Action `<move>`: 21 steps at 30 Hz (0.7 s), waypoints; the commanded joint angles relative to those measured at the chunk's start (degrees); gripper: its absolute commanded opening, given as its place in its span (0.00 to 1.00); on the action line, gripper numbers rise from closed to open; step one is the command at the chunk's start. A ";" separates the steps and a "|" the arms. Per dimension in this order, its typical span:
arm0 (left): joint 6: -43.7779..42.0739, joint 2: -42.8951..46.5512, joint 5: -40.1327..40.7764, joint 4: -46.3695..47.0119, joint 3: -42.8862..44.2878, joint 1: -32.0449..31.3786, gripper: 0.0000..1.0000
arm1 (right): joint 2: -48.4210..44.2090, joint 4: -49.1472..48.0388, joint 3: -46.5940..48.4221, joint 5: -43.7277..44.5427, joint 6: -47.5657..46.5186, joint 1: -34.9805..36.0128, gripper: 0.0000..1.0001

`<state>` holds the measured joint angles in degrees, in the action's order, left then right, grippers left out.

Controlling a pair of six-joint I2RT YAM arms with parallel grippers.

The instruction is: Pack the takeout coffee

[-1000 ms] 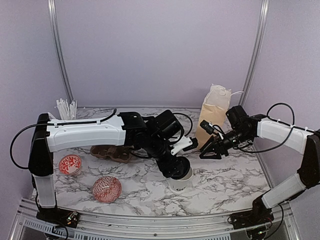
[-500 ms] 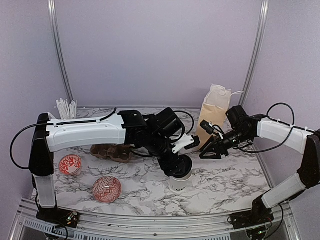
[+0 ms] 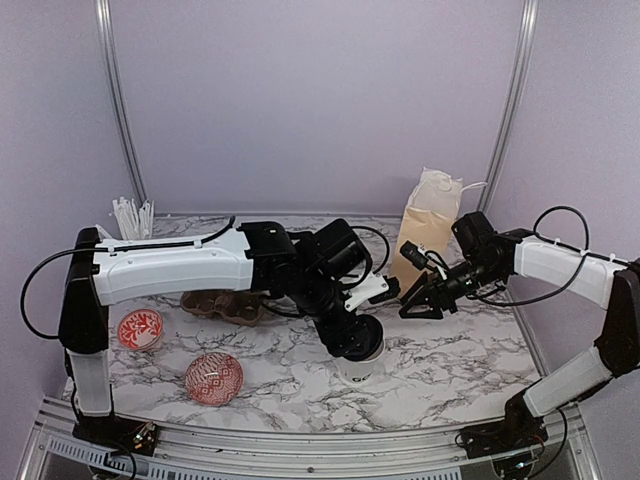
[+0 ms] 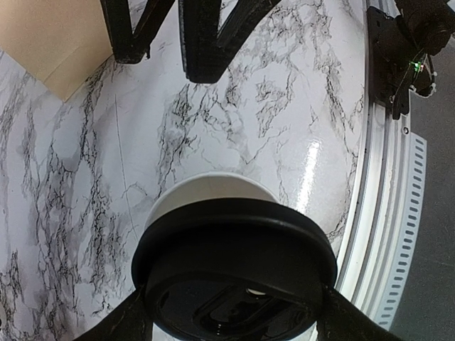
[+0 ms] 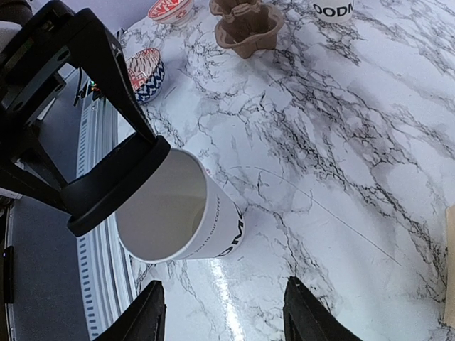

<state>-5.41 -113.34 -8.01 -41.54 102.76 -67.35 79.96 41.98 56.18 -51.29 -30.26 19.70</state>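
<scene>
Marble table [image 3: 460, 372]: left jaws clamp black lid [image 4: 234, 273] over cup [image 5: 219, 231]; right jaws spread, empty.

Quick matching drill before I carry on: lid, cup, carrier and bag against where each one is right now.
Things:
1. black lid
2. white cup
3. pulp carrier
4. paper bag

States:
A. standing upright at the back right
B. clamped in the left gripper
C. open-topped on the table, just under the black lid
D. left of centre, partly behind the left arm

Pairs: 1-B, 2-C, 3-D, 4-A
</scene>
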 commanded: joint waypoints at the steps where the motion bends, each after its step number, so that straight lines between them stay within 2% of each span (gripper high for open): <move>1: -0.83 -1.94 0.39 -1.66 1.82 -0.32 0.78 | -1.13 -0.87 -0.39 0.42 -0.51 0.25 0.55; 14: -1.06 -3.89 0.91 -1.61 3.58 -0.32 0.79 | -1.82 -1.02 -1.12 0.82 -0.45 0.24 0.55; 18: -1.06 -3.83 1.29 -1.70 3.66 -0.32 0.84 | -1.75 -1.03 -1.12 0.67 -0.18 0.25 0.55; 20: -1.18 -3.42 1.00 -1.57 3.76 -0.32 0.98 | -1.59 -0.79 -0.96 0.23 0.00 0.25 0.56; 21: -1.18 -3.32 1.06 -1.59 3.82 -0.32 0.99 | -1.50 -0.73 -0.86 0.09 0.11 0.25 0.56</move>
<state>-5.91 -116.38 -7.27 -41.95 104.79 -67.35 79.57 41.93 55.07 -50.78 -30.22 19.70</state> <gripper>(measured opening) 0.954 0.557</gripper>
